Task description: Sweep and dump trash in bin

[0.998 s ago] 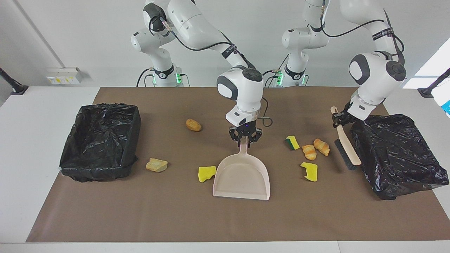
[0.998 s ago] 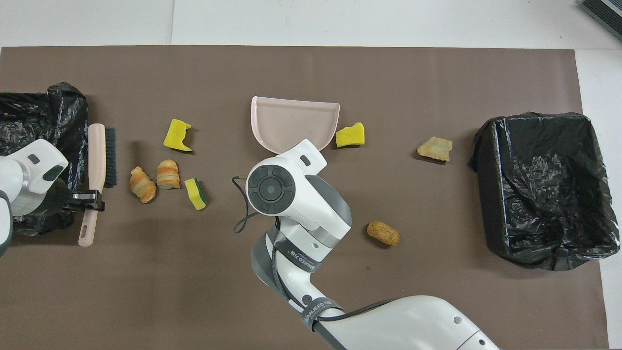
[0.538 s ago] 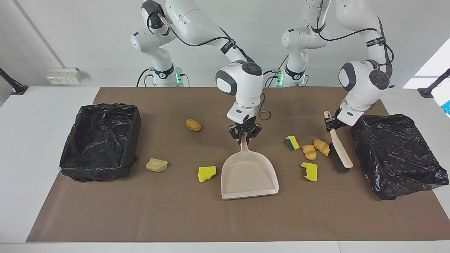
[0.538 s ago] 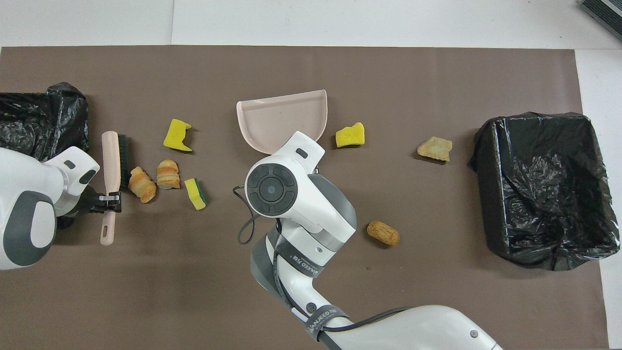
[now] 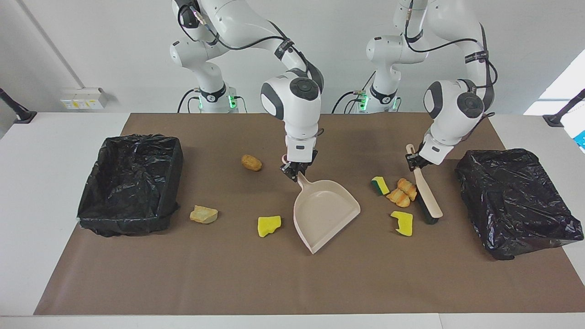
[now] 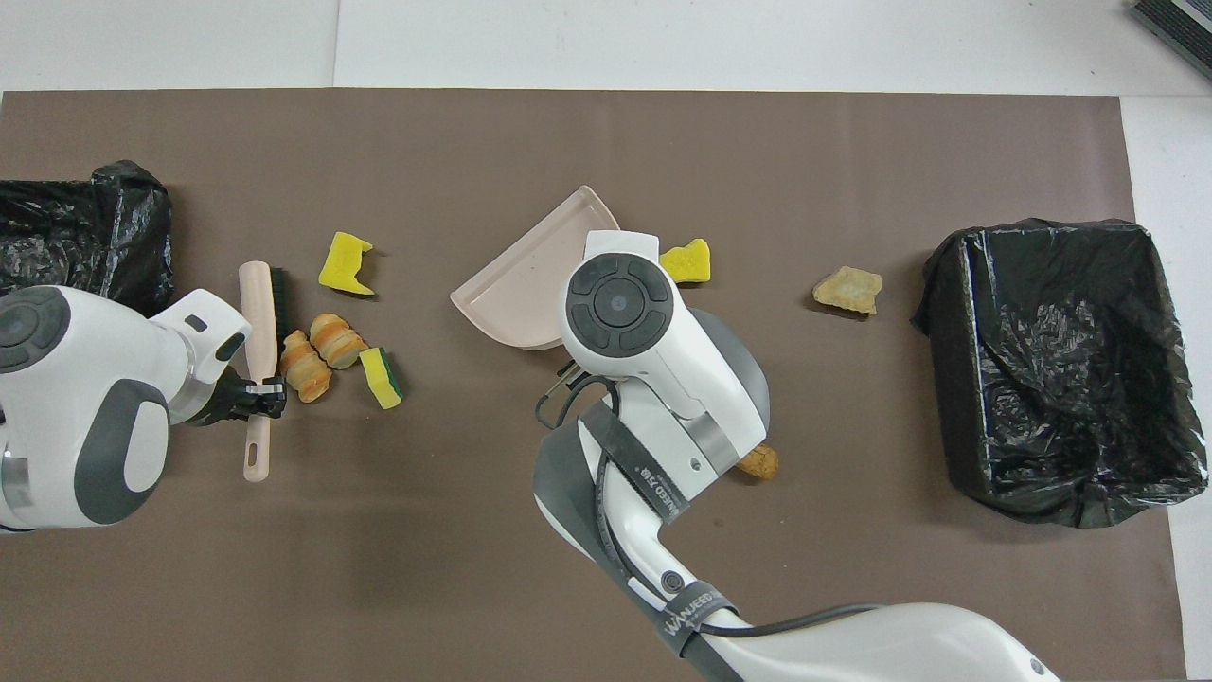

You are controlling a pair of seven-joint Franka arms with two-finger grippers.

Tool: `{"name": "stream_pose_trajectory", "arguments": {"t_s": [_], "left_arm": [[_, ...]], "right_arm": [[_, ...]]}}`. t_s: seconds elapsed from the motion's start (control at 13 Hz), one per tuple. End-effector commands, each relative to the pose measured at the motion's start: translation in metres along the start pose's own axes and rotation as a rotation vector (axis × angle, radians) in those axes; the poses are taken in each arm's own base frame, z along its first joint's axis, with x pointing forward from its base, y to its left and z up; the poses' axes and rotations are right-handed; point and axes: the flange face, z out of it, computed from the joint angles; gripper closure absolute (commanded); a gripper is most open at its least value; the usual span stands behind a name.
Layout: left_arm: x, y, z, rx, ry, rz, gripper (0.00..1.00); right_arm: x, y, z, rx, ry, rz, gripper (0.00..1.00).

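The trash lies scattered on the brown paper table cover point(image 5: 292, 283). Two striped croissant lumps point(image 5: 401, 192) press against the bristle side of the brush point(image 5: 427, 197), with a green-backed sponge piece point(image 5: 379, 184) just beside them on the dustpan's side. A notched yellow sponge scrap point(image 5: 402, 223) lies off the brush's bristle end, farther from the robots. Between the green-backed sponge piece and the dustpan point(image 5: 325, 214) only bare cover shows, and the pan's open mouth is turned toward the croissants.

On the dustpan's other flank sits a second yellow sponge piece point(image 5: 268, 225), near the pan but apart from it. A pale crusty bread lump point(image 5: 204, 214) lies further toward the right arm's end, and a rounded brown roll point(image 5: 251, 162) lies beside the pan's handle.

The left gripper point(image 5: 414, 159) is clamped on the brush's smooth beige handle; the dark bristles rest on the cover. The right gripper point(image 5: 292, 171) is closed around the thin handle of the dustpan, a smooth beige plastic scoop with a raised rim.

A bin lined with crinkled black plastic point(image 5: 130, 183) stands at the right arm's end; another black-lined bin point(image 5: 516, 201) stands close by the brush.
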Motion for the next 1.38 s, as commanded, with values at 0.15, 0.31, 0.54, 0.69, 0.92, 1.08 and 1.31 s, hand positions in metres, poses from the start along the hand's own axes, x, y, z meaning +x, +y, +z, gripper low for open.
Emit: {"name": "stream_pose_trajectory", "arguments": {"t_s": [0.15, 0.31, 0.54, 0.69, 0.92, 1.08, 1.31], "left_arm": [[-0.028, 0.04, 0.002, 0.029, 0.01, 0.07, 1.0], [-0.034, 0.056, 0.002, 0.034, 0.007, 0.055, 1.0], [-0.049, 0.087, 0.006, 0.044, 0.004, 0.058, 1.0], [-0.063, 0.109, 0.008, 0.043, 0.0, 0.064, 1.0], [-0.089, 0.165, 0.02, 0.041, -0.011, 0.081, 1.0], [-0.105, 0.192, 0.02, 0.007, -0.031, 0.1, 1.0], [-0.123, 0.226, 0.012, 0.002, -0.016, 0.193, 1.0]], "right_arm": [[-0.034, 0.0, 0.01, 0.04, -0.043, -0.322, 1.0], [-0.043, -0.002, 0.017, 0.048, -0.054, -0.437, 1.0], [-0.044, 0.0, 0.019, 0.039, -0.056, -0.553, 1.0], [-0.044, 0.002, 0.019, 0.033, -0.049, -0.569, 1.0], [-0.042, 0.003, 0.023, 0.029, -0.043, -0.569, 1.0], [-0.04, 0.003, 0.024, 0.027, -0.032, -0.567, 1.0], [-0.037, 0.004, 0.03, 0.03, -0.01, -0.57, 1.0]]}}
